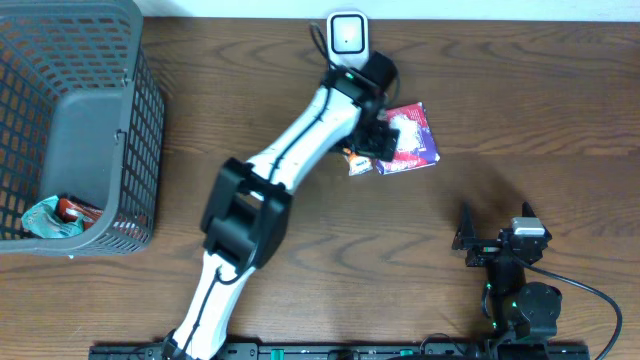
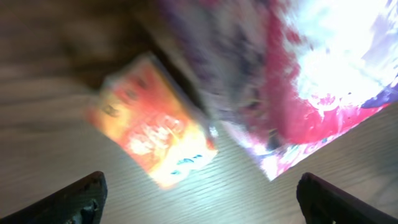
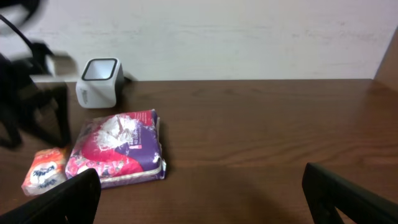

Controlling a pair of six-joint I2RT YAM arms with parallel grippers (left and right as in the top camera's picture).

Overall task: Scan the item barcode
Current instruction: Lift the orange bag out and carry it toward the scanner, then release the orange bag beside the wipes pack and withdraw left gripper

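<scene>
A pink and purple packet (image 1: 412, 140) lies flat on the table right of centre, with a small orange packet (image 1: 358, 163) touching its left side. My left gripper (image 1: 377, 135) hovers just above both, below the white scanner (image 1: 347, 35). In the left wrist view the gripper (image 2: 202, 202) is open with only bare table between its fingers; the orange packet (image 2: 152, 124) and the pink and purple packet (image 2: 298, 81) lie just ahead, blurred. My right gripper (image 1: 495, 228) rests open near the front edge; its view (image 3: 202, 199) shows the packet (image 3: 118, 149), orange packet (image 3: 43, 171) and scanner (image 3: 99, 81). No barcode shows.
A dark mesh basket (image 1: 150, 110) stands at the left edge with a couple of wrapped items (image 1: 55, 215) in its front corner. The left arm (image 1: 300, 135) stretches diagonally over the table's middle. A wall (image 3: 249, 37) runs behind the scanner.
</scene>
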